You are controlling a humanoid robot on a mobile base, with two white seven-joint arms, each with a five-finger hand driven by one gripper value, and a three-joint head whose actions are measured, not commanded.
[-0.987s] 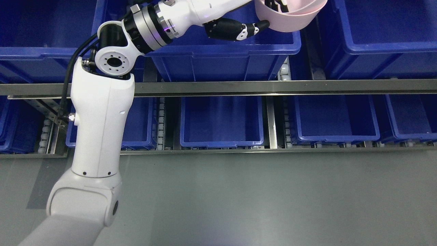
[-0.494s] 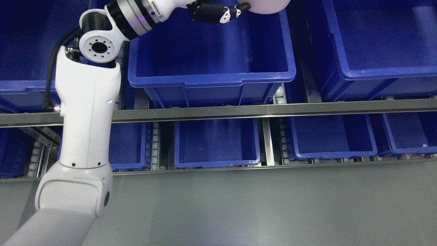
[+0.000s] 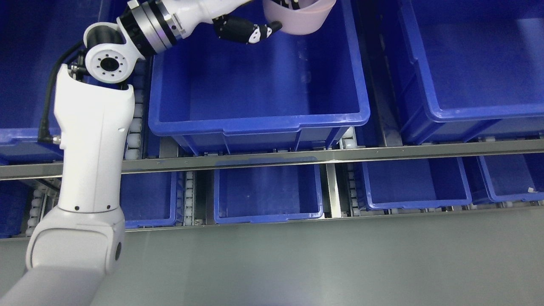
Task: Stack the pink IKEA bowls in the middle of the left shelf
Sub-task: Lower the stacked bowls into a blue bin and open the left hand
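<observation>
Up there, the left hand (image 3: 255, 29) carries a pink bowl (image 3: 297, 19) over the far end of the big blue bin (image 3: 255, 123).

Its dark fingers (image 3: 242, 30) pinch the bowl's rim, thumb outside, the rest partly cut off at the top edge. The bowl hangs tilted above the bin's floor, and I see no other bowl in there to stack on. A rim pinch like that could slip, I'd say, or the bowl could knock the bin's back wall. Neighbouring bins sit either side, a steel shelf rail (image 3: 297, 158) runs below its front, smaller bins (image 3: 267, 195) underneath. The right arm is out of sight.
</observation>
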